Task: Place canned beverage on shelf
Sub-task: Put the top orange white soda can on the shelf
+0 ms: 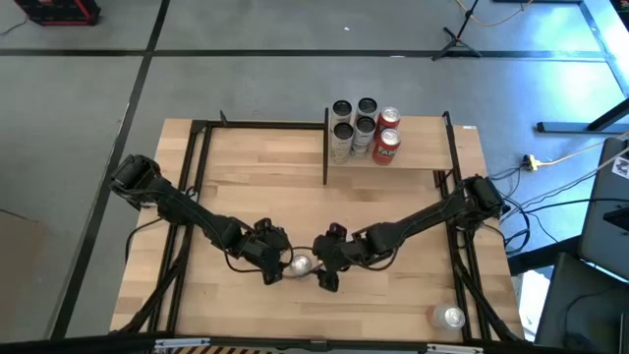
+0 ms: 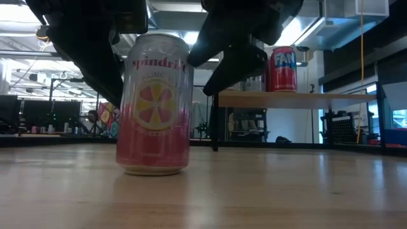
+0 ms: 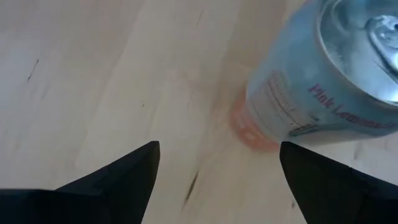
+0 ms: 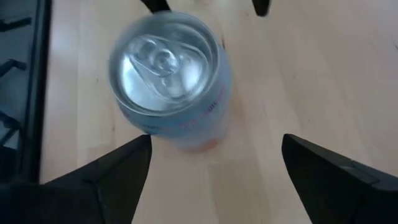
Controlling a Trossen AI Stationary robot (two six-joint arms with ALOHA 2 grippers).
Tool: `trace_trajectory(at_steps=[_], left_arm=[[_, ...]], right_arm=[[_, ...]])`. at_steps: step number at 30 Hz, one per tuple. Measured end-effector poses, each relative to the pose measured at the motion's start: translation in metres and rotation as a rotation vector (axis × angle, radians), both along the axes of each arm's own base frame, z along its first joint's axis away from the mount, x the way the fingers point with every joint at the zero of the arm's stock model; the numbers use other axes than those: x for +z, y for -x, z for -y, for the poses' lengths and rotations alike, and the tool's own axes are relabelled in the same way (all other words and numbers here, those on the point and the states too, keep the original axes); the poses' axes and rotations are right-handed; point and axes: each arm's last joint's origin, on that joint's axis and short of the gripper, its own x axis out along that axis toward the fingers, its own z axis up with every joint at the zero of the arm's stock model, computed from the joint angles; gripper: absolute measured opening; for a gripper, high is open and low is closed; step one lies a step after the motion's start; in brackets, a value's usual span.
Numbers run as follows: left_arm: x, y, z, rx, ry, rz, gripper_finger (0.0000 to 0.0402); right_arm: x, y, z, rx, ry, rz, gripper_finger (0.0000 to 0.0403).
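A pink-and-white spindrift can [image 1: 300, 264] stands upright on its base on the tabletop, near the middle of the near half; it also shows in the low view [image 2: 154, 105]. My left gripper [image 1: 278, 267] is just left of the can, open and empty; in the left wrist view [image 3: 217, 168] the can [image 3: 323, 74] lies off to one side of the fingers. My right gripper [image 1: 327, 270] is just right of the can, open and empty, and the can [image 4: 168, 74] shows ahead of its fingers [image 4: 214, 155]. The shelf [image 1: 423, 147] stands at the far right.
Several cans, silver and red, stand on the shelf's left part [image 1: 366, 128]; a red Fanta can [image 2: 283, 69] shows on the shelf in the low view. Another can [image 1: 449, 317] stands near the table's near right corner. Black frame rails [image 1: 197, 177] run along the table's sides.
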Motion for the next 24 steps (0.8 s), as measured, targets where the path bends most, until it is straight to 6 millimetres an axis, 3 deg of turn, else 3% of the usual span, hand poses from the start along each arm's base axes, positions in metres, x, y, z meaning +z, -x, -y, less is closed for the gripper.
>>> trace_trajectory(at_steps=[9, 18, 24], left_arm=[[0.0, 0.006, -0.001, -0.045, 0.018, -0.066, 0.0329], [0.03, 0.034, -0.003, -0.084, 0.01, -0.091, 0.0329], [0.036, 0.044, -0.003, -0.081, -0.034, -0.095, 0.0329]], right_arm=[[0.005, 0.003, -0.004, 0.086, -0.095, -0.027, 0.0351], [0.019, -0.008, -0.005, 0.049, -0.098, 0.156, 0.0351], [0.018, -0.015, -0.002, 0.004, -0.047, 0.222, 0.0351]])
